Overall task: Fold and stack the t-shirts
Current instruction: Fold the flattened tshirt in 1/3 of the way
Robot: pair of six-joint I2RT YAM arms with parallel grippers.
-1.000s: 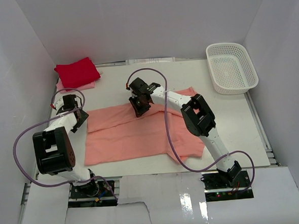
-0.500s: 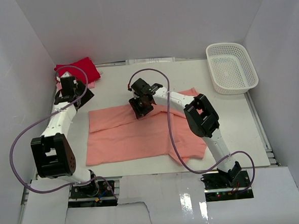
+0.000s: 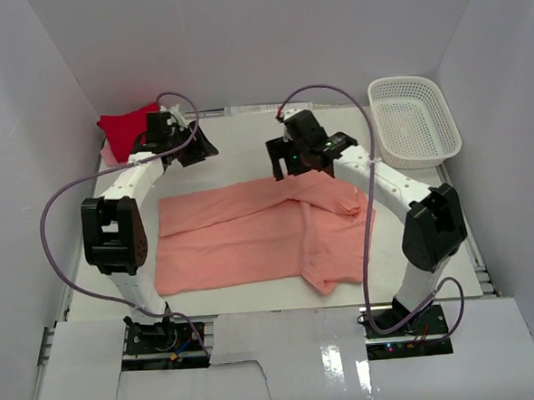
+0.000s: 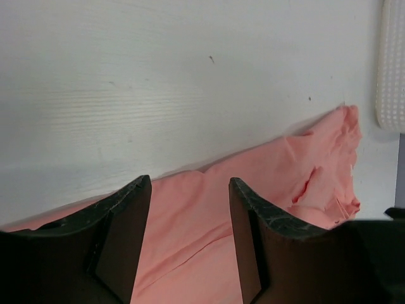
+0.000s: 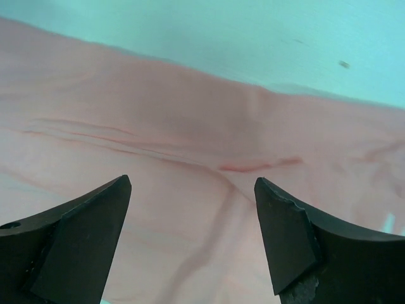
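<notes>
Release on both sides

Your right gripper (image 5: 192, 180) hangs spread wide, empty, well above the salmon shirt (image 3: 242, 238), which lies partly folded mid-table (image 3: 244, 129). Your left gripper (image 4: 188, 180) is parted too, nothing between its fingers, near that shirt's far edge. Red shirt (image 3: 136, 126) sits folded on the pale pink one (image 3: 108, 155), far left

the salmon-pink t-shirt (image 3: 242, 242) lies flat across the middle of the surface (image 3: 236, 138), a long crease running along its far half, its right end rumpled. the bright red t-shirt (image 3: 122, 127) sits folded in the far left corner, on the pale pink t-shirt (image 3: 107, 154), which shows only as a sliver.
</notes>
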